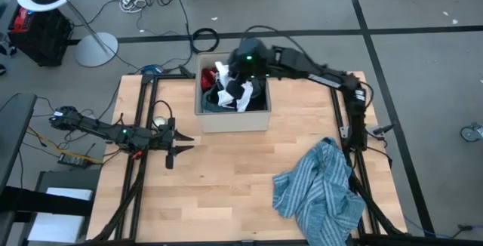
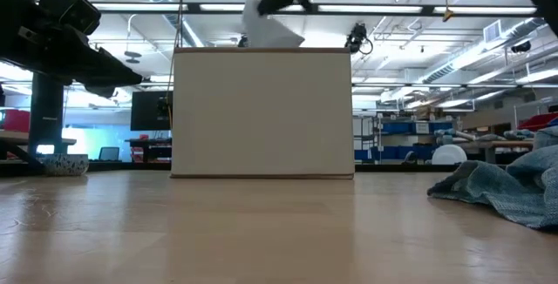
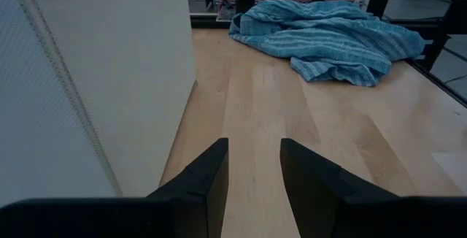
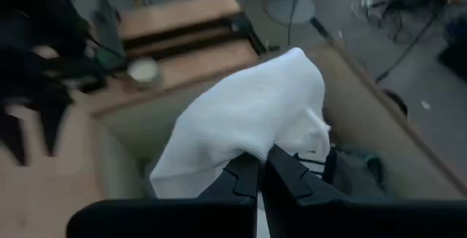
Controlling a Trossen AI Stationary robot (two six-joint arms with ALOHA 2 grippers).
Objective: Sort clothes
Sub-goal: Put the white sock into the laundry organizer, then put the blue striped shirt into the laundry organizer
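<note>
The pale wooden plank tabletop [image 1: 226,178] carries a rumpled blue-and-white striped fabric shirt [image 1: 321,186] near its right front corner, well apart from everything else. Toward the back edge stands a tan rectangular fabric box [image 1: 232,118], holding a jumble of black, white, teal and small red fabric clothes [image 1: 230,91]. Above the box the right gripper [image 4: 259,171] has its fingers pressed together, pinching a white cloth piece [image 4: 248,121] that hangs over the box's open top. The left gripper [image 3: 254,166] hovers low over bare wood just beside the box's left front corner, fingers spread with nothing between them.
</note>
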